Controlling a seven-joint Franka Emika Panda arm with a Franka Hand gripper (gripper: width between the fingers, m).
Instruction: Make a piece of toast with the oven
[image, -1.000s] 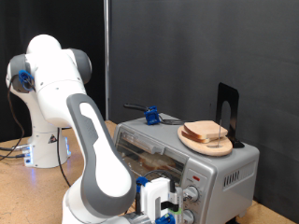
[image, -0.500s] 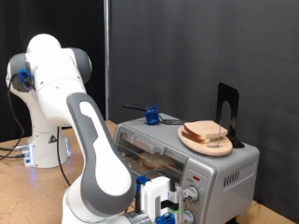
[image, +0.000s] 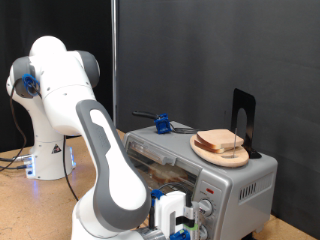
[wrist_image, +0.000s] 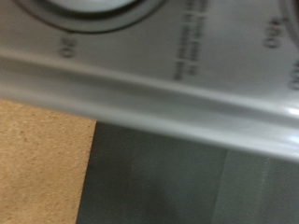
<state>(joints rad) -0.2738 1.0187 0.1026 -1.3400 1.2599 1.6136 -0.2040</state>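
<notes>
The gripper (image: 178, 222) sits tight against the oven (image: 240, 182) knob panel, the arm (image: 105, 165) blocking the door at nine o'clock, while open room lies above the piece of toast (image: 221, 142) at twelve.

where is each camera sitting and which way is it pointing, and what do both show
Exterior view: off the arm, facing the oven, with bread on a wooden plate on top; the white arm and the gripper, low by the knobs, show.
Wrist view: on the hand, pressed close to the oven's grey panel, with printed dial numbers and a patch of brown table; no fingers show.
Shared: the oven's control panel.
</notes>
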